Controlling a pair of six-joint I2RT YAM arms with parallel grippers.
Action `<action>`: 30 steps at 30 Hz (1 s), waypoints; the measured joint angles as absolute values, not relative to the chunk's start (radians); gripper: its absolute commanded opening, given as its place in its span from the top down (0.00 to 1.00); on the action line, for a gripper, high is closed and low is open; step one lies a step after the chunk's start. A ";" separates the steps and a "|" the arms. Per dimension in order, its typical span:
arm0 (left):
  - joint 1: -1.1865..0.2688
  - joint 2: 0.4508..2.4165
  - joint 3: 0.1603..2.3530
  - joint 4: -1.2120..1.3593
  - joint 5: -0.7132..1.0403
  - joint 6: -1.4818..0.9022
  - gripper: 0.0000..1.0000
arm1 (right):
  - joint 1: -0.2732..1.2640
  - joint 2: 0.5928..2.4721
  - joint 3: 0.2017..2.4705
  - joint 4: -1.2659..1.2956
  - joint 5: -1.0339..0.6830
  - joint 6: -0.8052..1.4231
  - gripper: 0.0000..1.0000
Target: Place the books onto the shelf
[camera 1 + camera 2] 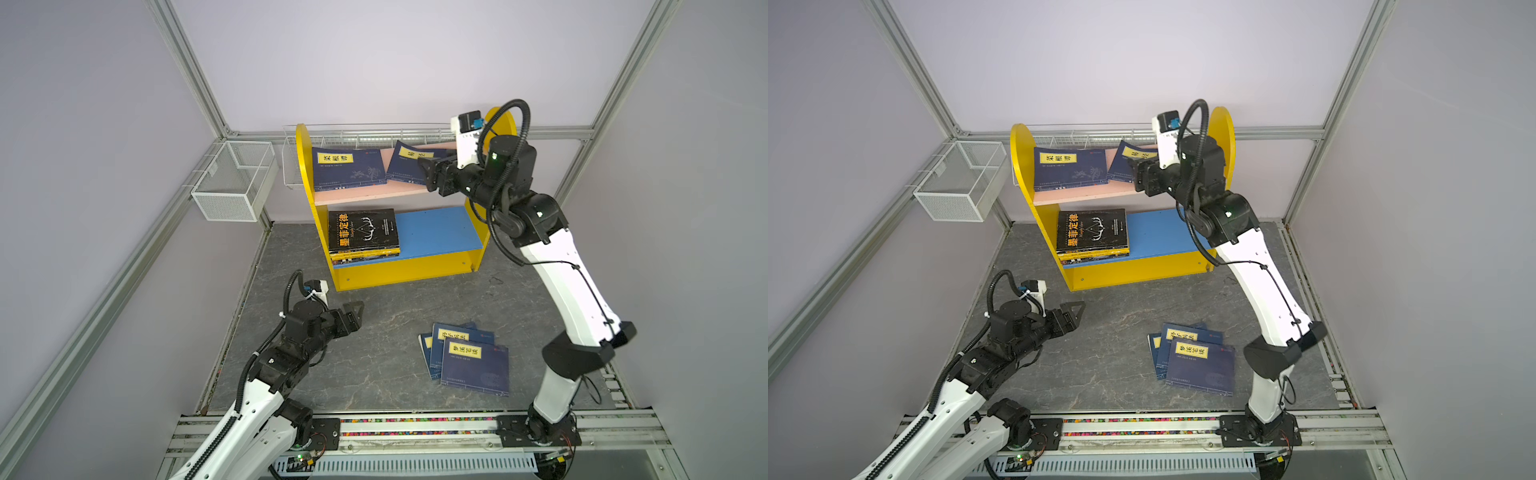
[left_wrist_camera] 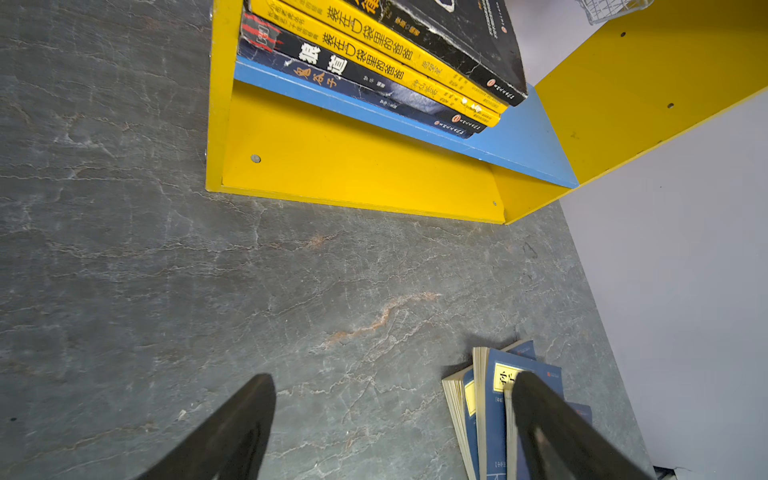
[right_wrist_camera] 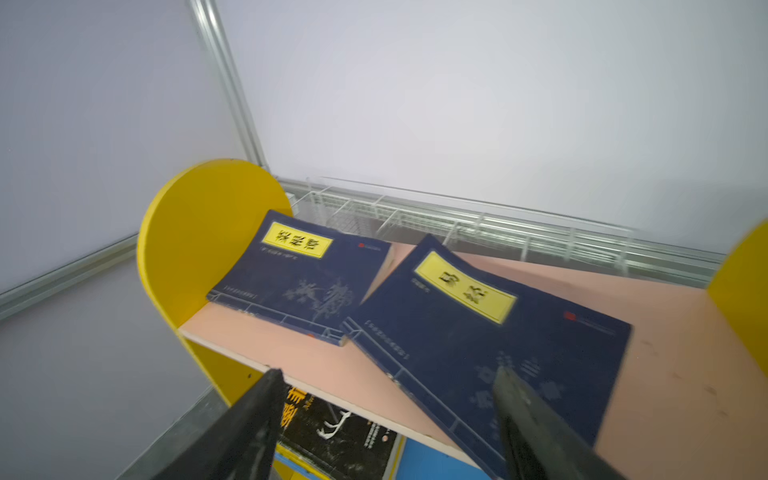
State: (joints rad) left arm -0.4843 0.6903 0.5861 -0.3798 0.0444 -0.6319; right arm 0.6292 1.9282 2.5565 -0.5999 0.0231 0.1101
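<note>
Black book [image 1: 363,230] reads 墨菲定律; navy book [image 1: 348,168] reads 菜根谭

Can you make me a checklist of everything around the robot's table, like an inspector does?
Surface: grey stone-look table with pale veins.
Job's things: the shelf stands at the back. A straight navy book and a skewed navy book lie on its pink upper board. A stack lies on the blue lower board. A pile of navy books waits on the table.
Clutter: nothing seen.
Grippers: left gripper open, empty, above the table; right gripper open at the skewed navy book.
Cables: a black hose loops above each wrist, the left hose and the right hose; a thin wire runs along the right arm.
Surroundings: pale walls, metal frame, white wire basket.
</note>
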 measured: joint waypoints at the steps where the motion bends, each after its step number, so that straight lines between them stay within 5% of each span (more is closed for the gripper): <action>1: -0.484 0.690 0.586 -0.380 0.044 -0.635 0.10 | 0.637 1.986 2.631 -0.611 -0.011 0.113 0.14; 12: -0.484 0.650 0.581 -0.390 0.040 -0.657 0.10 | 0.657 2.225 2.685 -0.472 -0.266 0.241 0.13; 24: -0.484 0.680 0.575 -0.395 0.029 -0.668 0.10 | 0.637 2.223 2.710 -0.541 -0.064 0.284 0.19; 30: -0.484 0.805 0.778 -0.471 0.007 -0.604 0.11 | 0.558 2.131 2.590 -0.550 -0.039 0.286 0.18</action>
State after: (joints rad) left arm -0.4843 0.8051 0.7784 -0.4713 0.0074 -0.6037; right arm 0.5583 2.1307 2.5896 -0.5499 -0.0395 0.2855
